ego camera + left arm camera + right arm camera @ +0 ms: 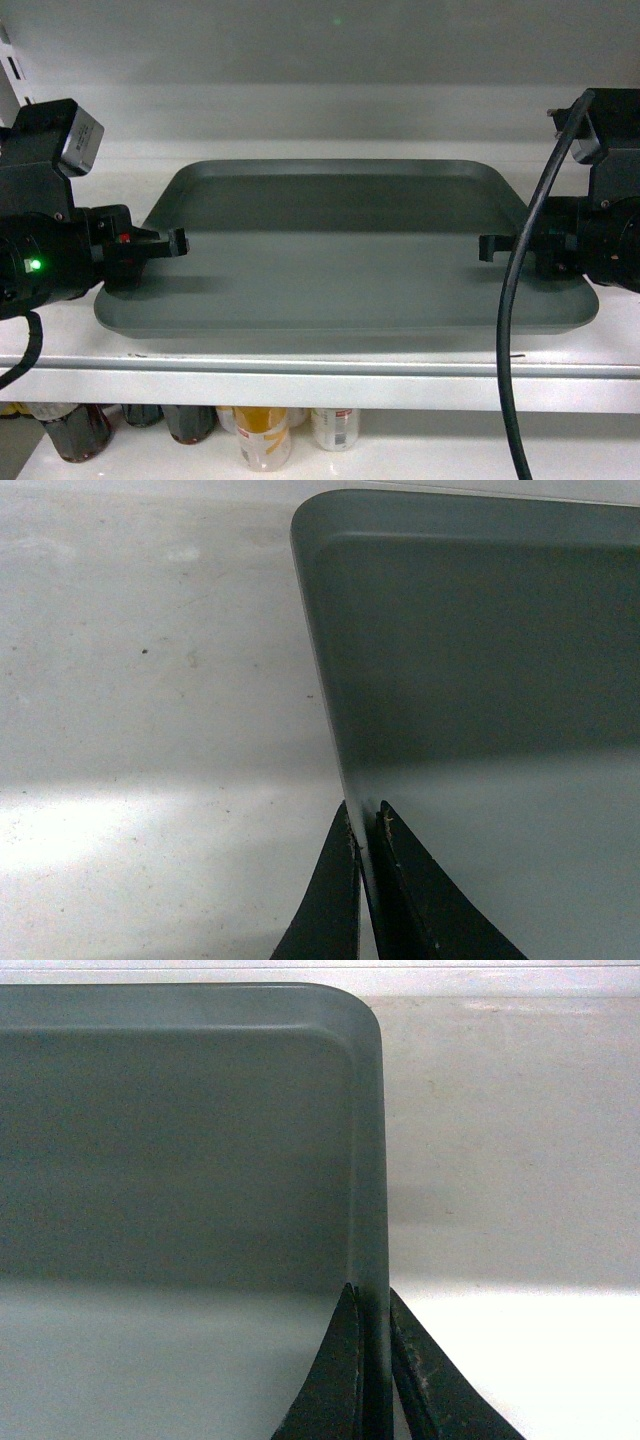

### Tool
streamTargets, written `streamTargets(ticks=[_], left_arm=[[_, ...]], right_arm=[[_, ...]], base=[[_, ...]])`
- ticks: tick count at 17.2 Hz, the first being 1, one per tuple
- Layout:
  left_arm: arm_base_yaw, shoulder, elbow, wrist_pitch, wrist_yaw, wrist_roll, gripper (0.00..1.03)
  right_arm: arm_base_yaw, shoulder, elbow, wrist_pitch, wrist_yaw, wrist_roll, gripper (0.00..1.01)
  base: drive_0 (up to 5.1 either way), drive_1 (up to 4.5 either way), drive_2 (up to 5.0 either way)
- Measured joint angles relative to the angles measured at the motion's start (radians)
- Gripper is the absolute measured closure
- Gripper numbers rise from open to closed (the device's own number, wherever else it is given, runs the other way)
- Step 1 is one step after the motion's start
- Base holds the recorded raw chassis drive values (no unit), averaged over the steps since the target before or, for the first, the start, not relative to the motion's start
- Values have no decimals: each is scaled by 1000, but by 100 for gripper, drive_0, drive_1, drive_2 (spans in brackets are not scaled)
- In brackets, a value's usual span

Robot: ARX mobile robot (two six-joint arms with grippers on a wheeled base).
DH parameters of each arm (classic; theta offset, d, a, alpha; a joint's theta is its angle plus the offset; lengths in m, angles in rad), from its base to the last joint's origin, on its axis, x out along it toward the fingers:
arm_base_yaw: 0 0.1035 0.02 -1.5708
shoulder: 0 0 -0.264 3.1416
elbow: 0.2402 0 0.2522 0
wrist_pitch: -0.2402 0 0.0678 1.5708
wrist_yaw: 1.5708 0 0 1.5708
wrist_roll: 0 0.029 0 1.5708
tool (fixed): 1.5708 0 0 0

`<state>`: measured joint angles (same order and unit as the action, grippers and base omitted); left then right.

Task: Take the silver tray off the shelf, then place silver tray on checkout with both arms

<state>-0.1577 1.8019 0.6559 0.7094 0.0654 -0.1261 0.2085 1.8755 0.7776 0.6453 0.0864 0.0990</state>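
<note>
Black left end effector (366, 880) and right end effector (373, 1365) both pinched tight on silver tray (345, 250) rims.

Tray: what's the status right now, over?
Left gripper and right gripper clamped on tray rims. Tray on shelf. Nothing in the way.

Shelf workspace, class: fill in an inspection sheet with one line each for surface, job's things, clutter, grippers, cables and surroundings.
Surface: white shelf, lightly speckled in the wrist views.
Job's things: silver tray lying flat on the shelf; checkout not in view.
Clutter: nothing seen on the shelf beside the tray.
Grippers: left gripper has its jaws closed over the tray's left rim; right gripper likewise on the right rim.
Cables: thick black cable hanging in front of the tray's right end.
Surroundings: bottles on the lower shelf.
</note>
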Motion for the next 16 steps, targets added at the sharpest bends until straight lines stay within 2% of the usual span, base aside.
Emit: streamTargets(ticks=[8, 16], left_arm=[[-7, -106, -16, -91, -6, 3, 99], [-14, -226, -35, -177, -7, 21, 99]], right_arm=[[2, -115, -21, -103, -2, -7, 98], [3, -237, -55, -180, -11, 1, 98]], base=[[0, 0, 0], [0, 0, 0]])
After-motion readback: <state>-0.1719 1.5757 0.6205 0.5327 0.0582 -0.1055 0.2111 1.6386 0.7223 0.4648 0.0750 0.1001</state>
